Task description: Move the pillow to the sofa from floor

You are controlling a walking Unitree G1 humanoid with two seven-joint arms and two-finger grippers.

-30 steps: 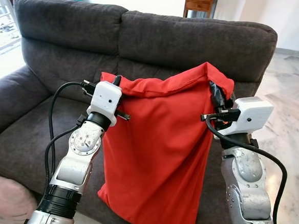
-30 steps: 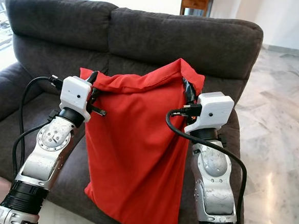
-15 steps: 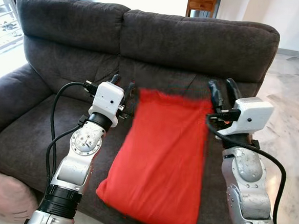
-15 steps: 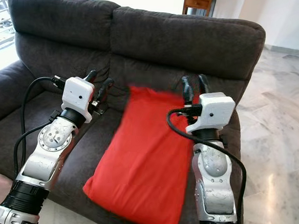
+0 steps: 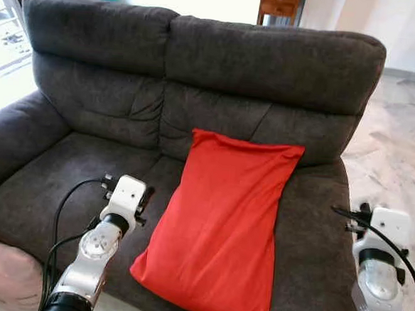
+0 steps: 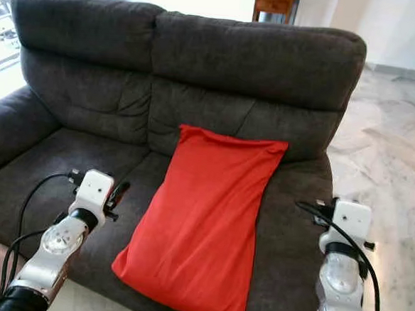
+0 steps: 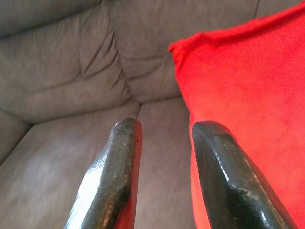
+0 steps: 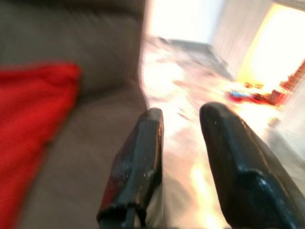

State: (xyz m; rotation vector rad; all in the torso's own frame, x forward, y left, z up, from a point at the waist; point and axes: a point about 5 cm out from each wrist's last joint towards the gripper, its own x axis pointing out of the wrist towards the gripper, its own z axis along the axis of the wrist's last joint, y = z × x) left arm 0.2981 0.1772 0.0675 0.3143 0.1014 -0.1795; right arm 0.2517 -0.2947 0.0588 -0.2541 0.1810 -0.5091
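Now I see the red pillow lying on the dark grey sofa, its top edge leaning against the backrest and its lower corner reaching the seat's front edge. My left gripper sits low beside the pillow, jaws released and empty. My right gripper hangs near the sofa's right edge, jaws likewise apart, holding nothing.

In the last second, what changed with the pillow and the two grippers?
Both grippers let go of the red pillow: it dropped from being held up by its top corners and now lies on the sofa seat, its top edge leaning on the backrest. The left gripper and the right gripper came down and apart to either side, fingers open. The sofa stayed put.
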